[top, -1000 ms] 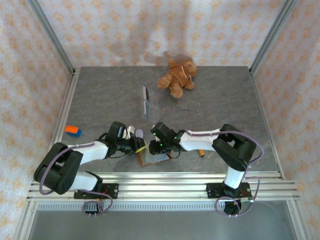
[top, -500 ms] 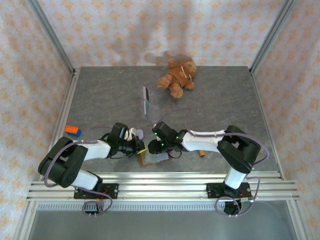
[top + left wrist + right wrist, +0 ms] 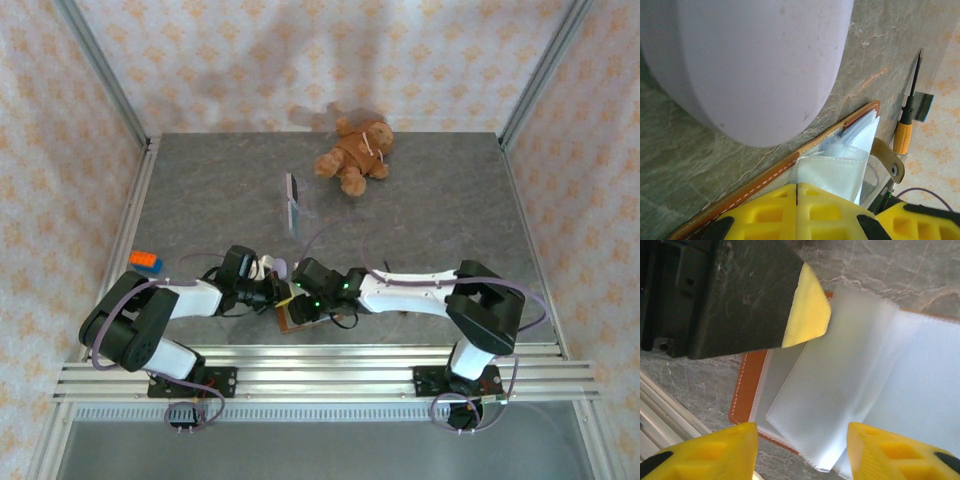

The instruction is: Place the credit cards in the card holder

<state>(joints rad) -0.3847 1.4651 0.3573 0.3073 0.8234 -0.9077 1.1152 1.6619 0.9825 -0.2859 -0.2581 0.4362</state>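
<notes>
One card holder (image 3: 752,380) lies open: left end effector (image 3: 796,192) pinching it, right end effector (image 3: 802,445) spread above.

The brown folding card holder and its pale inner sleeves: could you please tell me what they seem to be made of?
The brown folding card holder looks like matt leather or an imitation, judging by the pale stitched seam along its rim. Its pale inner sleeves look like thin, frosted translucent plastic: the overlapping layers show through one another.
</notes>
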